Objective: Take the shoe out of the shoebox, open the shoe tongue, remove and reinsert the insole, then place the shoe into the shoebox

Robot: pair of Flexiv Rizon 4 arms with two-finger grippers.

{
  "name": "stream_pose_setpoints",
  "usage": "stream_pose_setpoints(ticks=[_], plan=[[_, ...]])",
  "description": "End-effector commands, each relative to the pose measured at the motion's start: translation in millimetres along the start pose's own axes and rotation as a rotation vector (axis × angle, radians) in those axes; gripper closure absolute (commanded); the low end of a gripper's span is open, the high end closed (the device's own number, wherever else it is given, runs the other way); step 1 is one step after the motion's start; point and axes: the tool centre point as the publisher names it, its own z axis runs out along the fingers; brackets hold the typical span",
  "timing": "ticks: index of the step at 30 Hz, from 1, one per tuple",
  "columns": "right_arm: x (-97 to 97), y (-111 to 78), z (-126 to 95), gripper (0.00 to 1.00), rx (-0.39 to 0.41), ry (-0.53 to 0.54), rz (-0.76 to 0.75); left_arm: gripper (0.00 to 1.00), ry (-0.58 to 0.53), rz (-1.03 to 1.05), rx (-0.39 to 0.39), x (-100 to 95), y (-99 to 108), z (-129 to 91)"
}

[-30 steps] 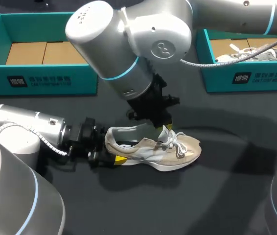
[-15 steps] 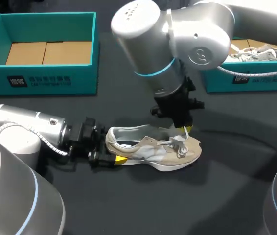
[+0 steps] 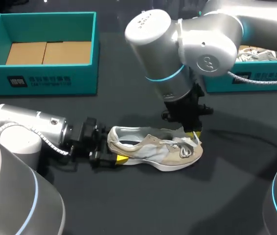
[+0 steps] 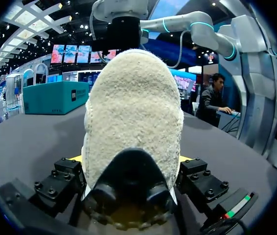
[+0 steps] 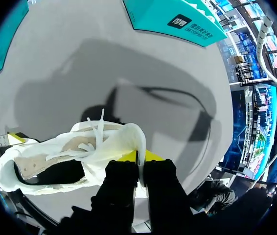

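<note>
A beige and white shoe [image 3: 153, 149] lies on its sole on the dark table, toe to the right. My left gripper [image 3: 110, 157] sits at the heel, its fingers wide apart and pressed against both sides. The left wrist view shows the fuzzy heel [image 4: 133, 107] filling the gap in the left gripper [image 4: 131, 159]. My right gripper [image 3: 193, 134] hangs over the toe, shut on the white tongue [image 3: 187, 142]. In the right wrist view the tongue [image 5: 131, 137] is stretched forward into the pinched right gripper [image 5: 141, 169], and the shoe's mouth [image 5: 55, 171] gapes open.
A teal shoebox [image 3: 45, 81] with a bare cardboard floor stands at the back left. A second teal box [image 3: 265, 78] at the back right holds another shoe [image 3: 261, 53]. My right arm's thick elbow [image 3: 177, 44] looms over the table's middle.
My right gripper has travelled right from mid-shoe to above the toe, drawing the tongue forward and flatter. The left gripper and the shoe's heel have stayed put.
</note>
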Motion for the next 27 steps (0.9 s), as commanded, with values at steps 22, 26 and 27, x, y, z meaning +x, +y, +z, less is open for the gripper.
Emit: stream_pose_setpoints(ticks=[22, 26, 27], plan=[[-1.8, -5.3, -75, 0.58, -0.156, -0.056, 0.175, 1.0, 0.0, 0.0, 0.0, 0.4, 5, -1], [0.9, -8.2, -108, 0.58, -0.207, -0.054, 0.13, 1.0, 0.0, 0.0, 0.0, 0.4, 5, -1], [2.2, -9.1, -115, 0.58, -0.214, -0.056, 0.115, 1.0, 0.0, 0.0, 0.0, 0.4, 5, -1]])
